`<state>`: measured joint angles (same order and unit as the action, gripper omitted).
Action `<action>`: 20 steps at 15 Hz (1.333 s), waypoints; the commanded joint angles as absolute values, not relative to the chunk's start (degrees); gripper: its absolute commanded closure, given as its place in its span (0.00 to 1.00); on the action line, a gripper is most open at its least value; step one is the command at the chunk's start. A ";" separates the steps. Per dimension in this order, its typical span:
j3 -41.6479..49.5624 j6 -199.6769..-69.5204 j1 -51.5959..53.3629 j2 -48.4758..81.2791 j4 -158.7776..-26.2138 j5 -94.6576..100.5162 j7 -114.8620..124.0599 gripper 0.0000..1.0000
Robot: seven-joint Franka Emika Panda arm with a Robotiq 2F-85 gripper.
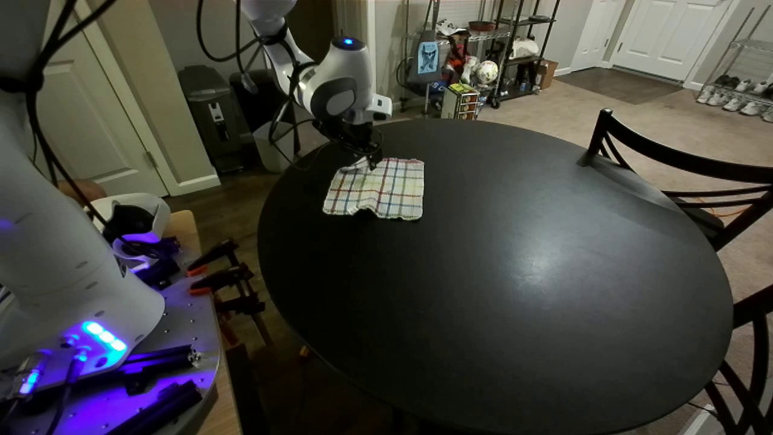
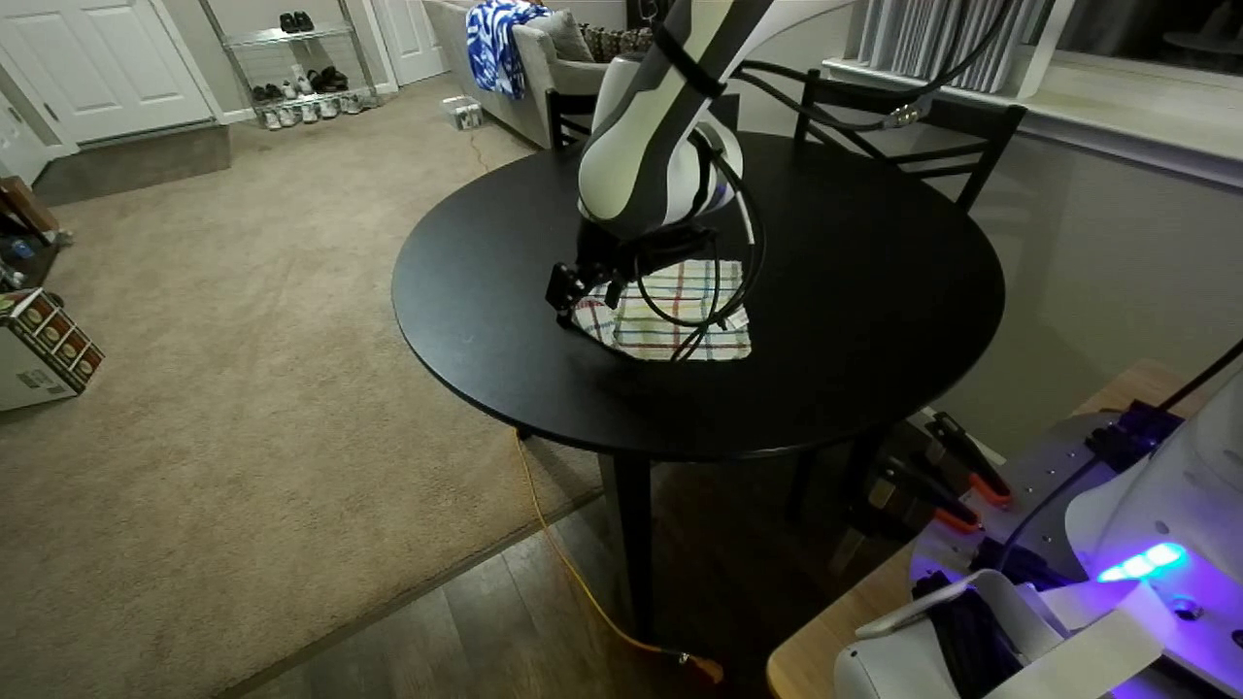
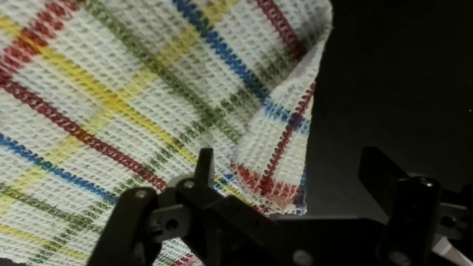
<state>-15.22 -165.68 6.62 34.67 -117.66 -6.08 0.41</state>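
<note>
Plaid cloth lies on a round black table, toward its far left side in an exterior view. Left of the table stands a gray bin, contents hidden. A printed carton is cut off at left in an exterior view. The gripper is spread wide, the cloth's folded corner showing between its jaws; whether they touch it is unclear.

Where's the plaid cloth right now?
In an exterior view, the plaid cloth lies upper left on the black table; in the wrist view, its folded corner shows between the fingers of the open gripper.
</note>
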 commanded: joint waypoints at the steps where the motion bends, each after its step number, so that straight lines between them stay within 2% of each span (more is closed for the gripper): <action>1: -16.20 -163.15 6.16 33.89 -118.07 -6.88 -0.65 0.00; 16: -23.07 -160.84 7.66 29.01 -124.13 -10.95 -1.08 0.00; 20: -19.89 -160.82 8.30 26.19 -125.11 -10.21 0.89 0.00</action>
<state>-22.08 -162.16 8.41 30.66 -122.13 -9.60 0.41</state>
